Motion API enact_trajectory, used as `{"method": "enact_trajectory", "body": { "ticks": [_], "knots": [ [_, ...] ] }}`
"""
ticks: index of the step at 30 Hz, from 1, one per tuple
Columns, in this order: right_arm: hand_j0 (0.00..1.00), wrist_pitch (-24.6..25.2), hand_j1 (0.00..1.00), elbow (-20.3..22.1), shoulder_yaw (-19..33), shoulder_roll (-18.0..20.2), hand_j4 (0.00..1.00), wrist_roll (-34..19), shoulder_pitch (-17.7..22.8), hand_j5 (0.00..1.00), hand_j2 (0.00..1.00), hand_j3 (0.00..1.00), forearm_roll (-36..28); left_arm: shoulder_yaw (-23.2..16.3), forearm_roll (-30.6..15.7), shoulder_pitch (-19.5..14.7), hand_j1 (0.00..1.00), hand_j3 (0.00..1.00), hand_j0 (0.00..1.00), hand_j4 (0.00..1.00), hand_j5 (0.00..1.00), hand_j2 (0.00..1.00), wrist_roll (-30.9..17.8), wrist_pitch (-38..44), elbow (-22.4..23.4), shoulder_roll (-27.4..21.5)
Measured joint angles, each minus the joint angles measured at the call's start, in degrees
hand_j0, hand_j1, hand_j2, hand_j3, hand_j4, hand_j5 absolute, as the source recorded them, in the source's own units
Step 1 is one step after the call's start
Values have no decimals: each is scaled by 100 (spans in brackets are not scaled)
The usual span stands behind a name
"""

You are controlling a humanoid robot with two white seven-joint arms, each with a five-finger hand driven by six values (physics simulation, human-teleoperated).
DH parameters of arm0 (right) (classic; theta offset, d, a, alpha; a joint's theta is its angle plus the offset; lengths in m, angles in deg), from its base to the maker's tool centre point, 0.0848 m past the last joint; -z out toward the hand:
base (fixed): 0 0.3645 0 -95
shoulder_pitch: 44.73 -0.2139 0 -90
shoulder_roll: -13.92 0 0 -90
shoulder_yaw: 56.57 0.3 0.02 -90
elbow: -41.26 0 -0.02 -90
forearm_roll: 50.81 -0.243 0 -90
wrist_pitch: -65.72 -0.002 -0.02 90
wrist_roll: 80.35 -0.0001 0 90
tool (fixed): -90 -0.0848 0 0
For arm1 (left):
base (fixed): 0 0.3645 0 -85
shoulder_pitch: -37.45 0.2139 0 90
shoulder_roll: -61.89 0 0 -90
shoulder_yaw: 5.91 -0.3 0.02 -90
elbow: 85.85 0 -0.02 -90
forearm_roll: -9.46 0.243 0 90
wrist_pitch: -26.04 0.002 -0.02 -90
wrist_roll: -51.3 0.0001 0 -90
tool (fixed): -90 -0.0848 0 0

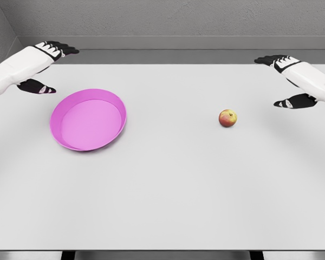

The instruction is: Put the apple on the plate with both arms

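A small red and yellow apple (227, 118) lies on the white table, right of the middle. A pink plate (88, 119) with a raised rim sits on the left half, with nothing in it. My left hand (50, 67) hovers at the far left, just behind and left of the plate, fingers spread and holding nothing. Near the right edge my right hand (284, 81) is held up with its fingers stretched out, a fair way right of the apple and not touching it.
The white table (168, 189) fills most of the view, its front edge near the bottom. A grey wall runs behind its far edge.
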Motion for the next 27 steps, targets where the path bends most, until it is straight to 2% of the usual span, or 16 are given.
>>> {"method": "enact_trajectory", "body": {
  "ticks": [3,6,8,11,12,14,18,24,27],
  "knots": [
    [100,158,100,-17,-6,-12,100,6,-9,100,100,100,-13,-5,14,-9,100,100,100,100,100,100,0,0,-11,-2],
    [100,1130,100,-52,-203,-78,100,14,-220,100,100,100,-33,9,18,0,100,100,100,100,100,100,-12,0,-15,-3],
    [100,1507,100,-79,-448,-157,100,-28,-452,100,100,100,-33,21,13,-1,100,100,100,100,100,100,-18,0,-16,-3],
    [100,2071,100,-102,-886,-417,100,-620,-1010,100,100,100,-37,33,20,0,100,100,100,100,100,100,-24,0,-16,-3],
    [100,2185,100,-107,-1033,-503,100,-845,-1046,100,100,100,-35,35,20,0,100,100,100,100,100,100,-24,0,-16,-3],
    [100,2332,100,-117,-1223,-637,100,-1211,-1116,100,100,100,-33,38,21,0,100,100,100,100,100,100,-25,0,-17,-5],
    [100,2555,100,-348,-1573,-967,100,-1841,-1599,100,100,100,-33,35,26,0,100,100,100,100,100,100,-26,0,-17,-10],
    [100,2635,100,-724,-2150,-1412,100,-2367,-2013,100,100,100,-31,40,45,0,100,100,100,100,100,100,-27,0,-14,-12],
    [100,2646,100,-869,-2336,-1537,100,-2558,-2057,100,100,100,-35,40,57,0,100,100,100,100,100,100,-27,0,-8,-12]
  ]
}}
